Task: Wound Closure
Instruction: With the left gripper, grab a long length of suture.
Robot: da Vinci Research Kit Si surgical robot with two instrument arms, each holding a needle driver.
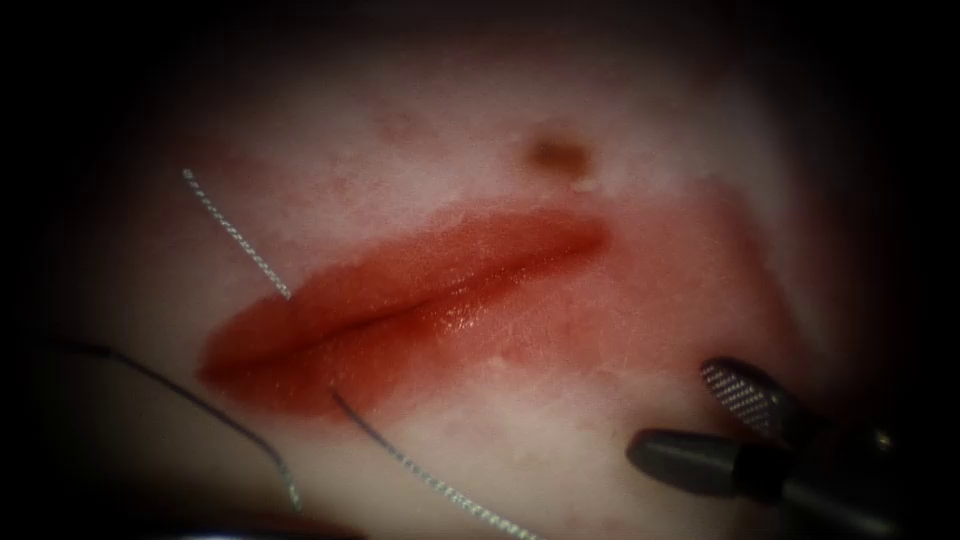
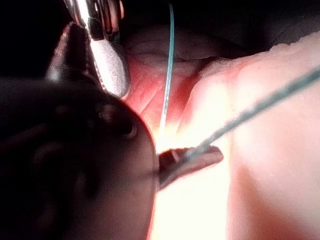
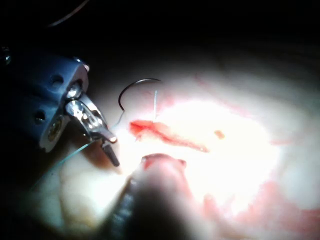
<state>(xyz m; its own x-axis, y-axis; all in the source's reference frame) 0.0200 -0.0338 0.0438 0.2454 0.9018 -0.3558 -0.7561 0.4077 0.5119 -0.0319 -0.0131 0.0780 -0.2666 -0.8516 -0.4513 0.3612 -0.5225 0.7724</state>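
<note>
Needle (image 3: 131, 89): lying free beside the cut (image 1: 420, 300).
Right tool (image 1: 700, 425): jaws apart, empty, right of cut.
Left tool (image 3: 102, 137): grips thread (image 3: 70, 154).

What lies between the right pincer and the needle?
A strand of thread crosses the tissue there. The right pincer, open and empty, is right of the cut; the needle lies left, seemingly outside the tissue. The left pincer holds thread.
</note>
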